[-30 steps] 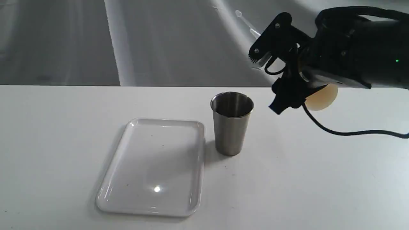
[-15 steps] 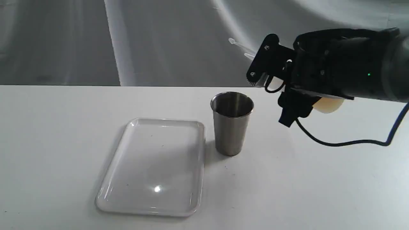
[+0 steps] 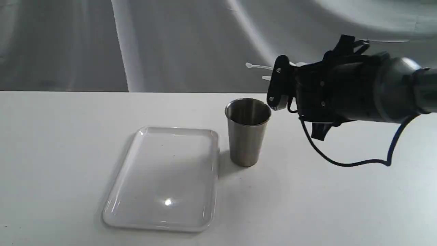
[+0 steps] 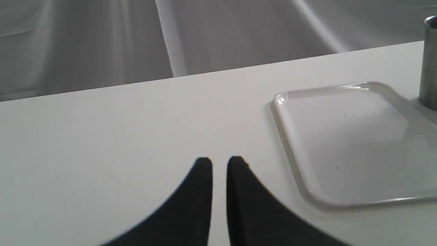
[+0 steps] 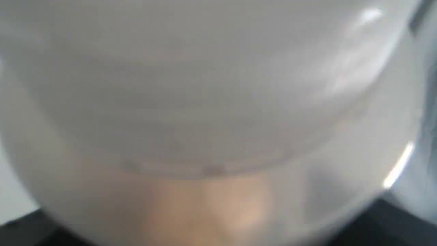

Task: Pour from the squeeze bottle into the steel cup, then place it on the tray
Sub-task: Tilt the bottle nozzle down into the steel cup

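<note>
- Nearest, in the left wrist view, my left hand [image 4: 219, 164] hangs over the table [image 3: 341, 205], fingers almost pressed together and gripping nothing.
- At the lower left of the exterior frame the tray [image 3: 160, 218] lies bare, so the set-down is not yet done.
- At centre frame, just right of the tray, the steel cup [image 3: 247, 136] stands upright. No stream shows, so I judge the pour is only about to start.
- Farthest, at upper right, my right hand [image 3: 283, 83] pinches the squeeze bottle [image 5: 218, 102], tipped near horizontal with its nozzle pointing left above the cup's rim.
</note>
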